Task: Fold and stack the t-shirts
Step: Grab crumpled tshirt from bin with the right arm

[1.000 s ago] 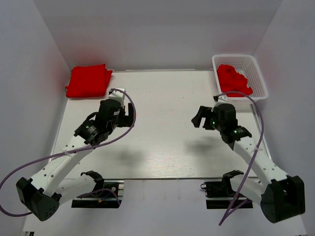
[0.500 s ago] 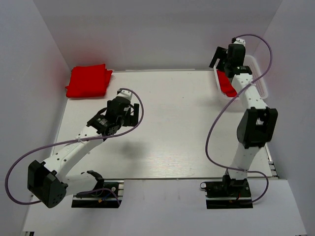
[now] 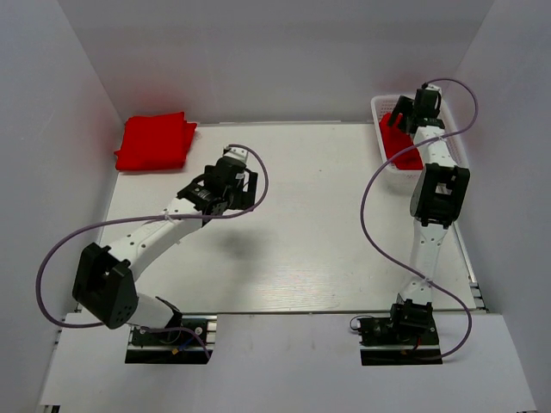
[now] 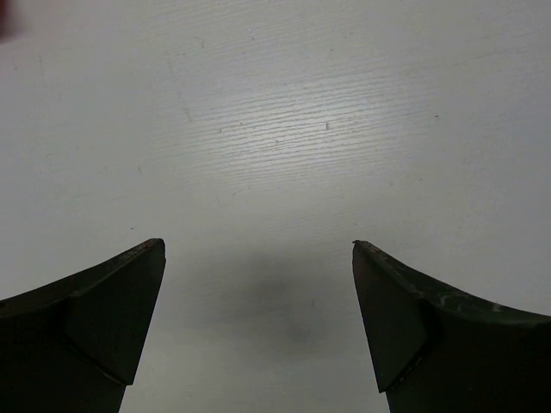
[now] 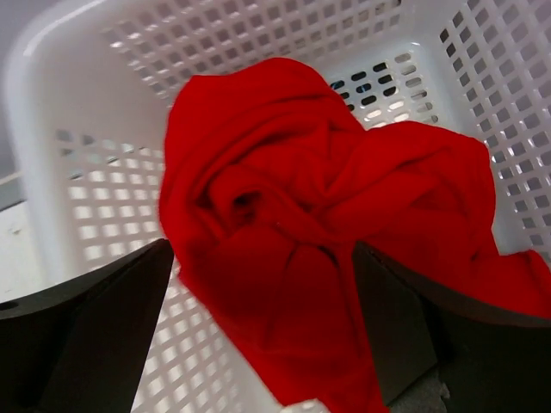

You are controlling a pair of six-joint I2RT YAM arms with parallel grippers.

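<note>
Seen from above, the table (image 3: pixel 301 249) carries both ends of the job: folded red t-shirts (image 3: pixel 155 143) lie at the far left corner, evidently the collecting spot for finished work, while a crumpled red t-shirt (image 3: pixel 399 144) sits in the white mesh basket (image 3: pixel 376 110) at the far right corner. The right gripper (image 3: pixel 401 114) reaches over the basket's left side, its arm stretched far out toward the cloth. The left gripper (image 3: pixel 244 191) hangs over bare tabletop left of centre, well apart from both lots of shirts, probably so that it can receive and spread the next one. The left wrist camera shows its two dark fingers spread wide above plain white board, with nothing between them, nothing touched, and only a soft shadow beneath. The right wrist camera looks down into the basket, where the shirt is bunched in a twisted heap against the mesh wall. The fingers stand wide apart at either side, framing the heap but not closed on it; whether their tips brush the cloth cannot be told. Picking up the next shirt appears to be the step in hand, and the loose folds may come up as an uneven bundle.
</note>
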